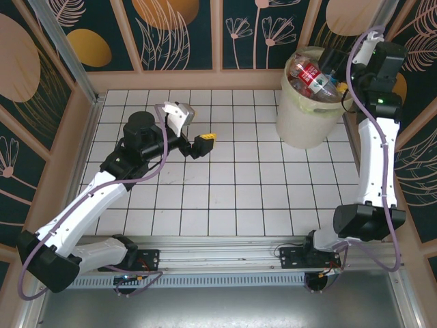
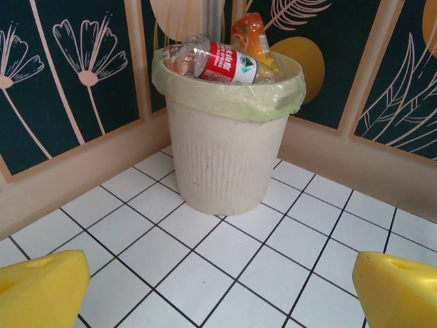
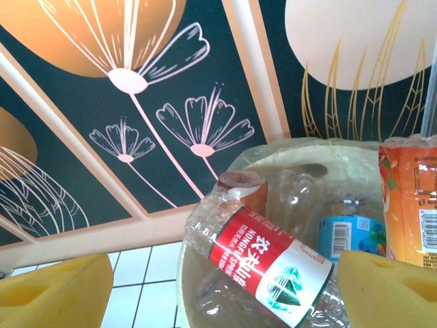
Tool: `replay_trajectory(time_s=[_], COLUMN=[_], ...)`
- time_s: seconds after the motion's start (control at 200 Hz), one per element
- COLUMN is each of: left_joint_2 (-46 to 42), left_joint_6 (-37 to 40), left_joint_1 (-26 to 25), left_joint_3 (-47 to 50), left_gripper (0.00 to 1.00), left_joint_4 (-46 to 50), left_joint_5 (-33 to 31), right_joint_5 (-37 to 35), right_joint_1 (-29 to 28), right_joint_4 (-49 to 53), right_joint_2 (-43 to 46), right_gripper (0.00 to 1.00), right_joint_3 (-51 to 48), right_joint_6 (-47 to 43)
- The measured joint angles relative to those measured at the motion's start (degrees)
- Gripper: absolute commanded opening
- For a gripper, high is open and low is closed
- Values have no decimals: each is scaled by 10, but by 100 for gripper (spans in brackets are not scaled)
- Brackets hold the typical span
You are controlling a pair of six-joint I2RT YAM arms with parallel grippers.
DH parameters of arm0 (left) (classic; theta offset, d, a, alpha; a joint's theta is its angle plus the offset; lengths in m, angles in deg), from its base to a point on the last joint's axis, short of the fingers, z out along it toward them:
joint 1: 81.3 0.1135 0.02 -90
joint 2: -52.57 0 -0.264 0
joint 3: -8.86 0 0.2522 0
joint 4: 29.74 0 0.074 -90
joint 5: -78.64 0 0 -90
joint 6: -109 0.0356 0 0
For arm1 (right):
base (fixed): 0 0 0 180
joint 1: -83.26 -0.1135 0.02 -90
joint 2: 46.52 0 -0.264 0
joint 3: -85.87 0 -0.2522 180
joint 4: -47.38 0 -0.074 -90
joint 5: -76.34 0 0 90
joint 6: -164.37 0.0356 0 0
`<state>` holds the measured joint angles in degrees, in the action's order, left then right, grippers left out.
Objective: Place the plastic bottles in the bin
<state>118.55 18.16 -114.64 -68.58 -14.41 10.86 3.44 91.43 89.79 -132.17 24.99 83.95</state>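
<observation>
Standing upright near the far right corner of the tiled counter (image 1: 225,198), close to the patterned wall (image 1: 177,34): the bin (image 1: 300,119), round, pale cream, ribbed down its side, with a translucent liner (image 2: 273,102) folding over the rim. Lying heaped inside up to the brim, the plastic bottles (image 1: 315,76), with a crumpled clear red-labelled bottle (image 3: 263,263) resting on its side on top. Sitting just beside it, a blue-labelled bottle (image 3: 348,232) and an orange-labelled bottle (image 3: 410,205), the latter poking above the rim.
</observation>
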Motion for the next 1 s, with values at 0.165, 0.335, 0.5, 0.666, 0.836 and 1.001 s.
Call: replay_trajectory(time_s=[0.165,0.335,0.5,0.666,0.836,1.001], left_joint_2=[0,0,1,9,20,17], left_joint_6=[-1,-9,-27,-39,-57,-70], left_joint_1=[0,0,0,3,31,67], left_joint_3=[3,5,-2,-21,-21,-7], left_gripper=[99,99,99,99,99,99], left_joint_4=[-5,-12,-13,-15,-21,-48], left_joint_5=[-2,-28,-94,-161,-183,-186], right_joint_5=[14,35,19,-22,-65,-95], right_joint_1=[0,0,-37,-113,-198,-248], right_joint_4=[-9,-38,-65,-90,-122,-151], right_joint_2=[1,13,48,86,112,131], right_gripper=[87,89,94,99,99,99], right_joint_3=[-31,-83,-129,-162,-214,-284], right_joint_6=[0,-7,-33,-61,-78,-82])
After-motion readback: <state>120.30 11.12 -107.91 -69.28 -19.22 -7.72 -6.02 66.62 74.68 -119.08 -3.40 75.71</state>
